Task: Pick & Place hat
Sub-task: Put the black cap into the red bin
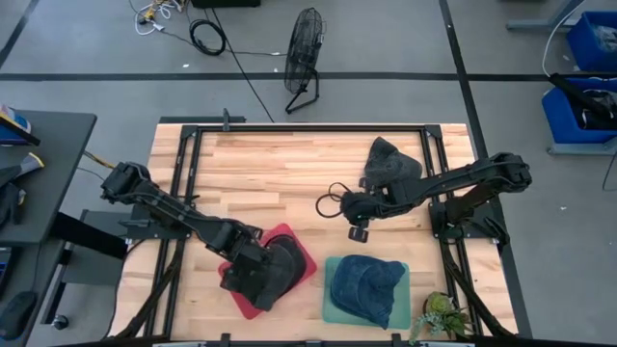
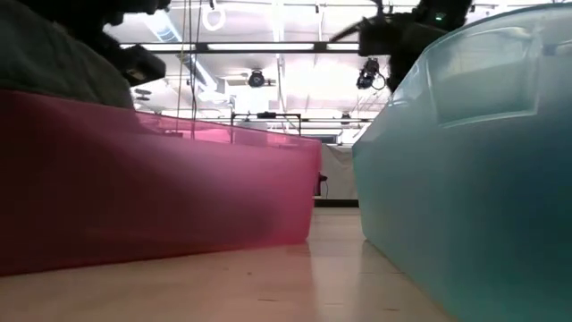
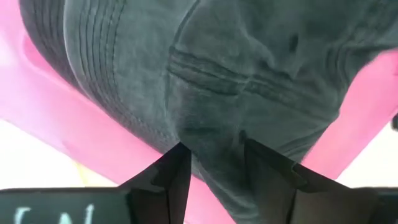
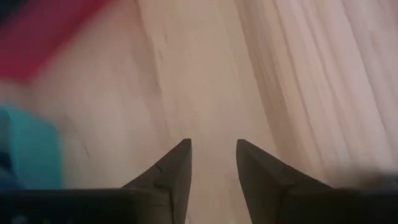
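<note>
A dark grey hat [image 1: 280, 270] lies on the red tray [image 1: 301, 249] at the near left. It fills the left wrist view [image 3: 205, 81] and shows in the low view [image 2: 54, 63]. My left gripper [image 1: 249, 272] is down at that hat and part open. A blue hat [image 1: 364, 284] rests on the teal tray [image 1: 333, 306]. Another dark hat [image 1: 390, 164] lies on the table at the far right. My right gripper [image 1: 357, 226] hovers open and empty over bare wood [image 4: 212, 155] between that hat and the trays. My left gripper has not closed its two fingers on the dark grey hat's cloth [image 3: 214, 146]. The fingers come slanting down from the table's left. The hat rests on the red tray [image 3: 50, 106], with one edge hanging over the tray's rim.
The table's metal frame [image 1: 183, 183] runs along both sides and the far edge. A small plant [image 1: 439, 313] stands at the near right corner. Bare wood [image 1: 270, 173] lies open in the table's middle and far left. A fan [image 1: 304, 58] stands on the floor beyond.
</note>
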{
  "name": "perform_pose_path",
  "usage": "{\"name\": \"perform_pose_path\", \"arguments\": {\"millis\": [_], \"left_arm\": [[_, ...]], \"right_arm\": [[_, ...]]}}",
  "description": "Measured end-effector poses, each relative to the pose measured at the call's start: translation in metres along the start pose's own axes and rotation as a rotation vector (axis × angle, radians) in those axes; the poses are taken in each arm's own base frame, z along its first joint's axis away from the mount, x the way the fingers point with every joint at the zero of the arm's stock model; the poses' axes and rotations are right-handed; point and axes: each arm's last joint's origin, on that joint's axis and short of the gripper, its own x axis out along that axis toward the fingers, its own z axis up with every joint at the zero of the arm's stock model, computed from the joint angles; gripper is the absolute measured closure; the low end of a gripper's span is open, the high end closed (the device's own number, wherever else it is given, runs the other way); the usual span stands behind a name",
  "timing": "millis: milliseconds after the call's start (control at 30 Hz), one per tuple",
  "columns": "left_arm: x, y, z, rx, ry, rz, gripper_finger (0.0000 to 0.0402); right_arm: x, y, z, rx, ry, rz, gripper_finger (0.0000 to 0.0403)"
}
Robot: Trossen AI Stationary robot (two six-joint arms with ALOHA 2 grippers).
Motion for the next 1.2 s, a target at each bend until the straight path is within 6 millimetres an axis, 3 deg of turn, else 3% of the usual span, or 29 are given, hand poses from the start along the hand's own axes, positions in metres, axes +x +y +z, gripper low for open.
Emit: {"name": "perform_pose_path", "arguments": {"millis": [167,333,533,667,933,1200], "left_arm": [[-0.013,0.004,0.013,-0.017,-0.069,0.012,0.0248],[-0.037,0.011,0.025,0.017,-0.103,0.021,0.0248],[-0.066,0.025,0.027,0.077,-0.114,0.113,0.0248],[-0.080,0.036,0.016,0.047,-0.097,0.198,0.0248],[-0.086,0.051,0.001,-0.027,-0.085,0.227,0.0248],[-0.086,0.053,0.000,-0.009,-0.070,0.232,0.0248]], "right_arm": [[-0.016,-0.013,-0.009,-0.054,0.186,-0.145,0.0273],[-0.020,-0.035,-0.019,-0.096,0.337,-0.278,0.0273],[-0.005,-0.073,-0.028,-0.055,0.455,-0.310,0.0273],[0.006,-0.101,-0.029,-0.050,0.457,-0.314,0.0273],[0.017,-0.137,-0.026,0.018,0.431,-0.251,0.0263],[0.029,-0.144,-0.027,-0.010,0.467,-0.245,0.0182]]}}
